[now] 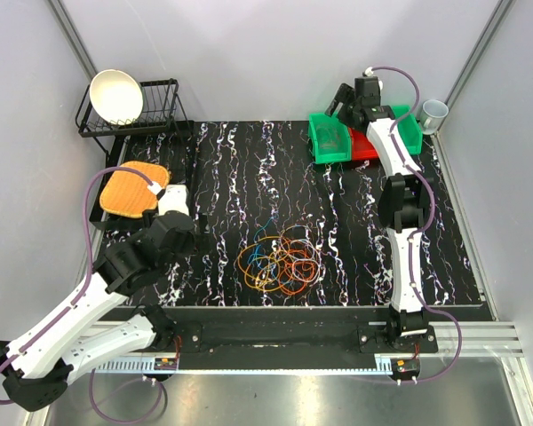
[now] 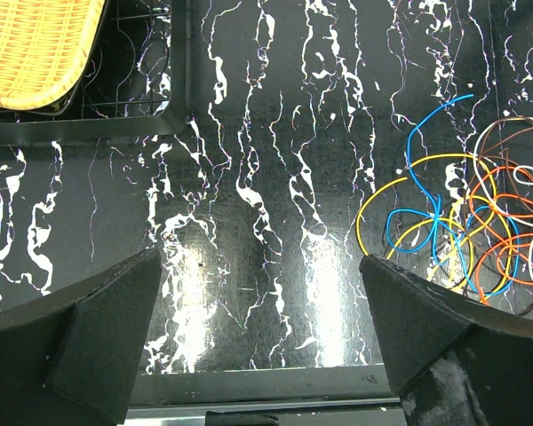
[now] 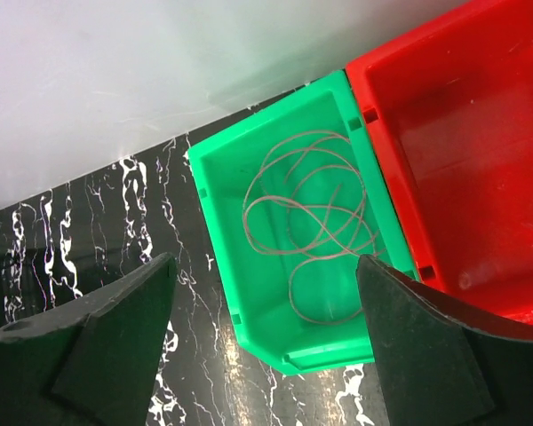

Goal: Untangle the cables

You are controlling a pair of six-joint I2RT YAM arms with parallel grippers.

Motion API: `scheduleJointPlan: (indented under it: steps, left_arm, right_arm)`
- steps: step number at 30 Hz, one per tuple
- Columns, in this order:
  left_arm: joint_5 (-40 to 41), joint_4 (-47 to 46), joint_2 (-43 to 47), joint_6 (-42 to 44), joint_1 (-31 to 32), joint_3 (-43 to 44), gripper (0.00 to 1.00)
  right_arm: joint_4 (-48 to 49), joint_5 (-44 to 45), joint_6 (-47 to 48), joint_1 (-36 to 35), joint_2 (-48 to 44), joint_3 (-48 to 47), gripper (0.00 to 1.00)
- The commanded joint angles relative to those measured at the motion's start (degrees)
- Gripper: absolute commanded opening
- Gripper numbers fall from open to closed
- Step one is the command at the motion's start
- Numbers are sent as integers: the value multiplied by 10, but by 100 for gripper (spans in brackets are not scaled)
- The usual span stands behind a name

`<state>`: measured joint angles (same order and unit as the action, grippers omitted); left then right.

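A tangle of thin cables, orange, yellow, blue and white, lies on the black marbled mat near the front middle. In the left wrist view it shows at the right edge. A pale pinkish cable lies coiled in a green bin. My left gripper is open and empty, left of the tangle, low over the mat. My right gripper is open and empty, held above the green bin at the back right.
A red bin sits next to the green one, and another green bin beyond it. A black wire rack with a white bowl stands back left. A yellow woven basket rests on a black tray. A cup stands far right.
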<state>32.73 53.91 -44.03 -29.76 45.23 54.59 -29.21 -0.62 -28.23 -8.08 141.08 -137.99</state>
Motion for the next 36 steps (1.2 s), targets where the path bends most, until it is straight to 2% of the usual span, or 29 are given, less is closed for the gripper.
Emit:
scheduleJointPlan:
  steps: [1, 4, 9, 12, 13, 16, 20, 25, 28, 36]
  left_arm:
    - [5, -23, -4, 9, 0, -4, 99]
    - [3, -24, -9, 9, 0, -4, 99]
    - [-11, -29, -21, 15, 0, -5, 99]
    - [-21, -33, -26, 17, 0, -3, 99]
    - [-26, -35, -26, 18, -1, -3, 99]
    - [-60, -52, -27, 19, -1, -3, 99]
    - [-138, -133, -42, -9, -1, -31, 99]
    - [-181, -182, -110, -35, 1, -61, 93]
    - [-183, -208, -149, -36, 6, -64, 90]
    - [-194, -273, -263, -76, 28, -65, 73]
  right_arm:
    - [-4, 7, -9, 3, -62, -17, 88]
    - [-11, -22, -20, 3, -86, 1, 88]
    - [-19, -46, -30, 0, -155, 97, 86]
    - [-21, -40, -27, -7, -223, 192, 85]
    - [-16, -36, -24, -14, -267, 251, 85]
    - [-4, 25, -5, -44, -364, 374, 85]
    - [-17, 77, -15, -74, -475, 495, 84]
    - [-23, -16, -40, -77, -588, 604, 80]
    - [-10, -31, -50, -82, -632, 664, 80]
    - [38, -104, -59, -86, -656, 758, 80]
